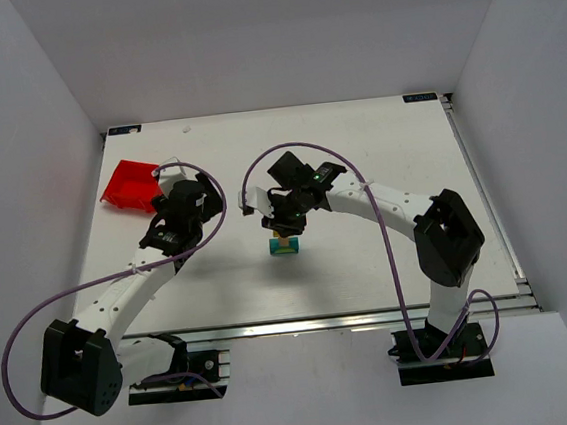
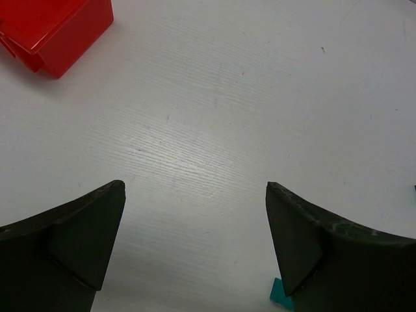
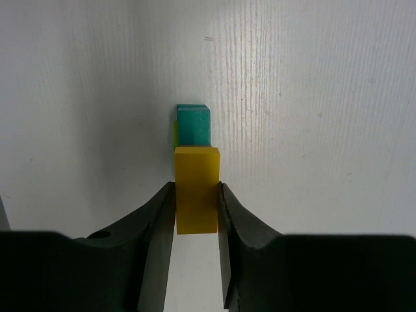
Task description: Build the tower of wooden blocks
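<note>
The wood block tower [image 1: 286,245] stands mid-table as a small stack with a teal base. My right gripper [image 3: 196,185] is shut on a yellow block [image 3: 196,188], one finger pressed against each of its sides. Just beyond it lies a teal block [image 3: 194,125] with a sliver of yellow at its left edge. From above, the right gripper [image 1: 287,224] hangs directly over the stack and hides its top. My left gripper [image 2: 195,187] is wide open above bare table with nothing between its fingers. A teal block corner [image 2: 281,294] peeks out beside its right finger.
A red plastic bin [image 1: 128,182] sits at the table's far left, also seen in the upper left corner of the left wrist view as the bin [image 2: 55,29]. The left gripper [image 1: 170,231] hovers just right of it. White walls enclose the table.
</note>
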`<state>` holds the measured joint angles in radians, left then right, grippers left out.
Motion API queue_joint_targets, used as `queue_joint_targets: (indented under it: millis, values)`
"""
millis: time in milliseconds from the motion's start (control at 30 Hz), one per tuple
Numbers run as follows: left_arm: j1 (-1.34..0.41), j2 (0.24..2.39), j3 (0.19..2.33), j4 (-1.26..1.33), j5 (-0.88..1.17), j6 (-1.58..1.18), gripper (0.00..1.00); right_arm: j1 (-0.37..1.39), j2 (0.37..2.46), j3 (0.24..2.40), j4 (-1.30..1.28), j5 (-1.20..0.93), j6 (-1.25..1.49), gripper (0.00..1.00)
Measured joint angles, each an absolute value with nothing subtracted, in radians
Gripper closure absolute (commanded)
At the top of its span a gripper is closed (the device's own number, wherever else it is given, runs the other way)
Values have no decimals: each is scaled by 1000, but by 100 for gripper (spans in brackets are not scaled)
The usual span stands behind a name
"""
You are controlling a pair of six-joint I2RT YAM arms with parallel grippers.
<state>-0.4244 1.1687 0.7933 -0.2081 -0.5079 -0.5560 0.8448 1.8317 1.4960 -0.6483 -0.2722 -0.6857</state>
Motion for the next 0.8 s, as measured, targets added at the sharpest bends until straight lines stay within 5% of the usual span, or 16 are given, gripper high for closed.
queue_joint_targets:
  millis: [433,800]
  values:
    - [-424,1169,793,-205,-504,-549,2,846,1832,1498,-649,-277,-687,60]
    - [-424,1169,793,-205,-499,-549,2,847,1832,1502,-650,-276,-686,35]
